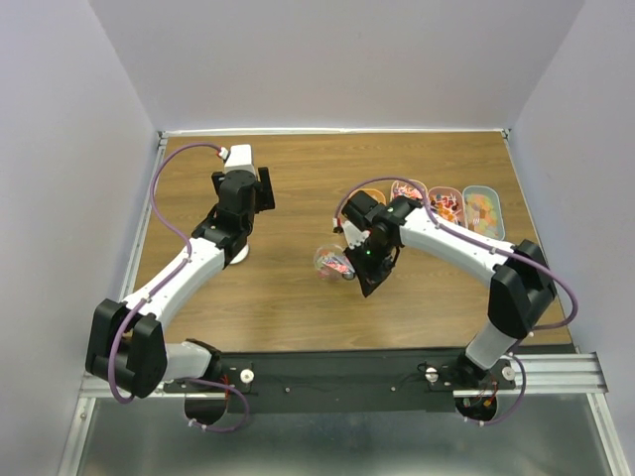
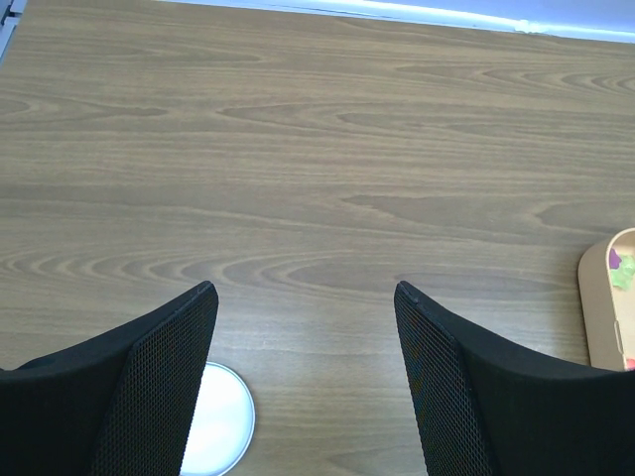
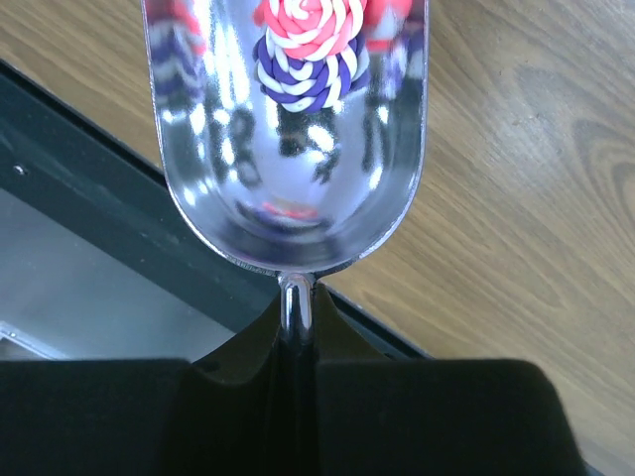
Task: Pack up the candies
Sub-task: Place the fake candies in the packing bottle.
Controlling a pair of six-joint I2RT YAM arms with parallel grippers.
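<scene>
My right gripper is shut on the thin handle of a shiny metal scoop. In its bowl lie a few candies, red-white and purple-white swirls. From above, the scoop hangs just over the table's middle, left of the right gripper. More candies fill the oblong trays at the back right. My left gripper is open above bare wood, nothing between its fingers. In the top view the left gripper is over the table's left half, far from the scoop.
Several oblong trays stand in a row at the back right; the rim of a tan one shows at the left wrist view's right edge. A white round disc lies under the left gripper. A black rail runs along the near edge.
</scene>
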